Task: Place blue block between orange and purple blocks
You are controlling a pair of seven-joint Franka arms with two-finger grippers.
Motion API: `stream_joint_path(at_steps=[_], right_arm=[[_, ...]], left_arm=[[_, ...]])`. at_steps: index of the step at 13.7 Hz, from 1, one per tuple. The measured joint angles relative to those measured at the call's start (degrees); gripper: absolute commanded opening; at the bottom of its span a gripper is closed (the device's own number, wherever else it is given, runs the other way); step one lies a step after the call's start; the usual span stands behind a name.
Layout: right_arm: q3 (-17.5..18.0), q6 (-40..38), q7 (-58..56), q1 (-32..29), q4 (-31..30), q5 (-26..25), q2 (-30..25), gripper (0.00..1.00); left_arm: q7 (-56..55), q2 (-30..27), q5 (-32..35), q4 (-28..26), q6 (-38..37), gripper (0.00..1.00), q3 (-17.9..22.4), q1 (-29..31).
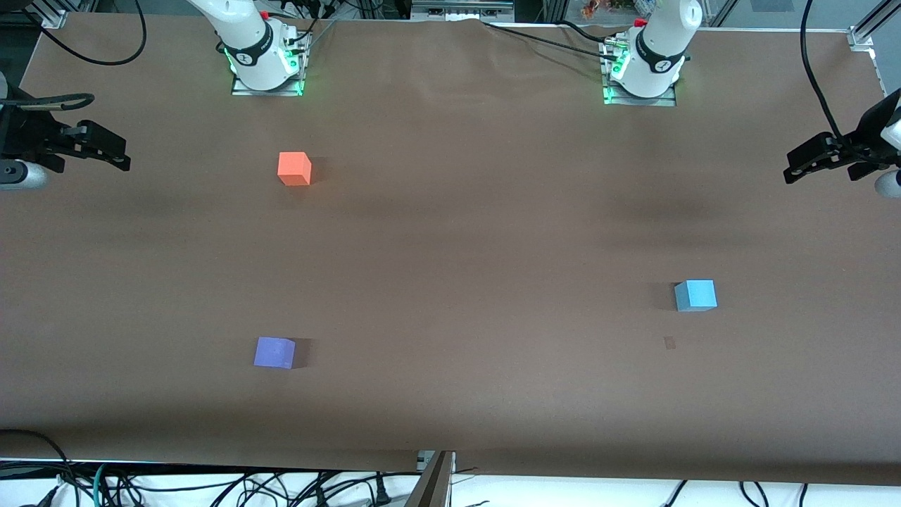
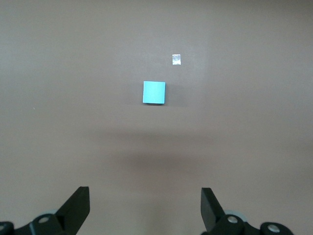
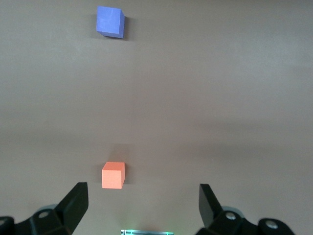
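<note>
The small sky-blue matte cube (image 1: 695, 295) sits alone on the brown worktop (image 1: 450, 246) toward the left arm's end. The left wrist view shows a pale scrap (image 2: 176, 59) just beside it. The bright orange matte cube (image 1: 294, 169) and the nearer violet-purple matte cube (image 1: 274, 352) appear together in the front and right wrist views. The left tool (image 2: 145, 208) and right tool (image 3: 143, 205) hang open, both waiting.

The blue block (image 1: 695, 295) is plain light sky-blue, the orange block (image 1: 294, 169) bright orange, the purple block (image 1: 274, 352) soft violet. All three sit on a matte brown tabletop (image 1: 450, 282). Both grippers' fingers (image 2: 78, 208) are black, and the arm bases glow green.
</note>
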Motion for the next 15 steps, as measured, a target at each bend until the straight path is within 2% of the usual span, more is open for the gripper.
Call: stream_joint_path(at_steps=[15], right_arm=[[0.0,0.0,0.0,0.0,0.0,0.0,0.0,1.00]], left_arm=[[0.0,0.6,0.0,-0.1,-0.7,1.00,0.5,0.2]])
